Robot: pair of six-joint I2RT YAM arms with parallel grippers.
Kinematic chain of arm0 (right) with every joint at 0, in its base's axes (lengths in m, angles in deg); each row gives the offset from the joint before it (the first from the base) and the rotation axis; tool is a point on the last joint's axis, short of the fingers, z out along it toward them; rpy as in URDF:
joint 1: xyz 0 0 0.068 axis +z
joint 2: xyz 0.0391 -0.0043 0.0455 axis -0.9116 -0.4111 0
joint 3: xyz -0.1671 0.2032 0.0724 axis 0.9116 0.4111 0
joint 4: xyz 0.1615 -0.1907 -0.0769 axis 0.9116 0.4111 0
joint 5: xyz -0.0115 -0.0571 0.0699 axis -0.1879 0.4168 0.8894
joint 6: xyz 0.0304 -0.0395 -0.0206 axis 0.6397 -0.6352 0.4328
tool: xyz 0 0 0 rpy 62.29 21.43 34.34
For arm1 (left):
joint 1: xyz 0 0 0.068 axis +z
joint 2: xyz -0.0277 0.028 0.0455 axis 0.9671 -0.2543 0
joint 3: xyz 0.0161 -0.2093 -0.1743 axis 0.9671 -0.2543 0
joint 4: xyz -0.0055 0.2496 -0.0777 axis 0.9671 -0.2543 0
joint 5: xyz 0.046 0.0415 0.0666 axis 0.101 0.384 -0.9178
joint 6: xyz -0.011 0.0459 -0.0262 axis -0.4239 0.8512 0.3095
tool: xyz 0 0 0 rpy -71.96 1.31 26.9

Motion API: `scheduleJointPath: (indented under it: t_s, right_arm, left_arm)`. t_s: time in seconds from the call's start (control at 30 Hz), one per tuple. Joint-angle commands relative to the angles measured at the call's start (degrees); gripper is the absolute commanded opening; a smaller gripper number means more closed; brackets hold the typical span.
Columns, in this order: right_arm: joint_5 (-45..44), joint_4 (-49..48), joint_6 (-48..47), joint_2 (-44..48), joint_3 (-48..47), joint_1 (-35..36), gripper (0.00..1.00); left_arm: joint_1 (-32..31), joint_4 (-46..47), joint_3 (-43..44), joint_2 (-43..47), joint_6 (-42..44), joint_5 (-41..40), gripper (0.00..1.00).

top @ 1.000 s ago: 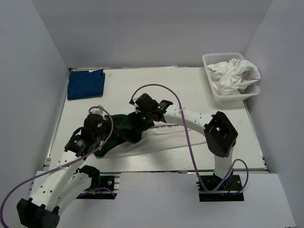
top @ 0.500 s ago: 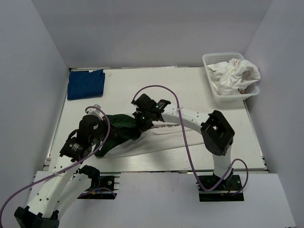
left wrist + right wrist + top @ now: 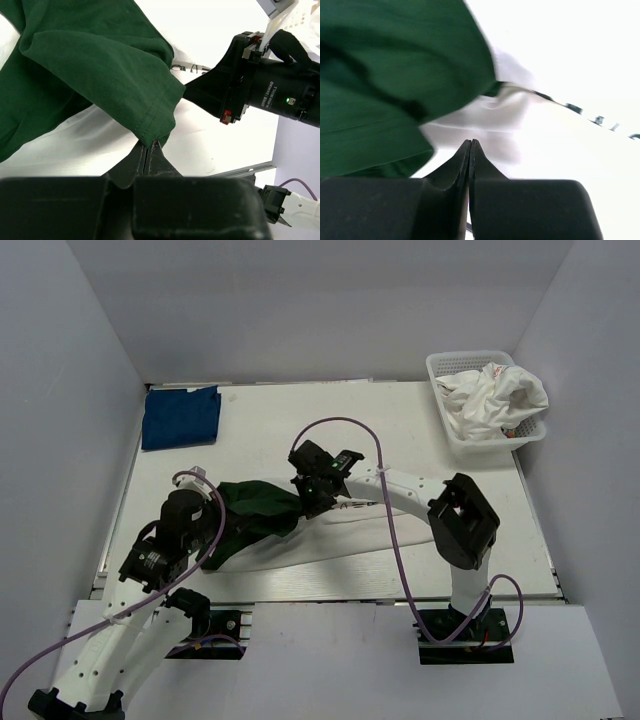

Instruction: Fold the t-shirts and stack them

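Up at two o'clock, a white plastic lattice basket (image 3: pixel 470 447) sits on the white tabletop (image 3: pixel 390 420), right at its far right corner. Pale grey walls (image 3: pixel 330 310) close in from nine, twelve and three o'clock, and a white ledge (image 3: pixel 330 640) spans six o'clock.

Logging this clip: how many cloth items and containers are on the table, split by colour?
Dark blue shirt: 1
White shirt with green sleeves: 1
White cloth heap in the basket, shirts within not countable: 1
White basket: 1
Total: 4
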Motion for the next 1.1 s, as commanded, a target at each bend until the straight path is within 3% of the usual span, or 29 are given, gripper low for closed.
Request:
scheduleJointPath:
  t_s: [0.0,0.13,0.17,0.3,0.67,0.73,0.8,0.83,1.07]
  right_arm:
    - [-3.0,2.7,-2.1,1.6,-2.0,-0.1,0.0]
    - [3.5,-4.6,-5.2,4.7,2.0,0.7,0.36]
    - [4.7,-7.0,-5.2,6.3,2.8,0.4,0.39]
    - [9.1,-9.6,-5.5,7.2,3.6,0.7,0.48]
    - [12.9,-11.7,-4.6,4.5,2.4,0.3,0.52]
    - [13.4,-11.5,-3.9,3.0,0.9,0.3,0.32]
    - [13.1,-10.3,-3.5,2.8,0.6,0.3,0.05]
    - [12.7,-9.9,-3.6,3.0,0.7,0.3,0.0]
    - [-1.1,-0.3,-5.4,4.9,-0.3,0.3,0.0]
  left_arm:
    - [-0.2,-1.2,0.5,1.5,-0.4,-0.7,0.0]
    - [-0.2,-0.7,0.0,1.5,-0.4,0.5,0.0]
    - [-0.2,-0.1,0.0,1.5,-0.4,0.5,0.0]
    - [-0.2,-0.1,0.0,1.5,-0.4,0.5,0.0]
    - [-0.2,0.4,1.0,1.5,-0.4,1.1,0.0]
    - [-0.2,0.4,1.0,1.5,-0.4,0.5,0.0]
    - [-0.2,-0.2,1.0,2.0,-0.4,-0.2,0.0]
    - [-0.2,-0.9,1.0,2.0,-0.4,-0.2,0.0]
    - [-0.2,-5.1,-1.4,3.8,-2.3,-1.3,0.0]
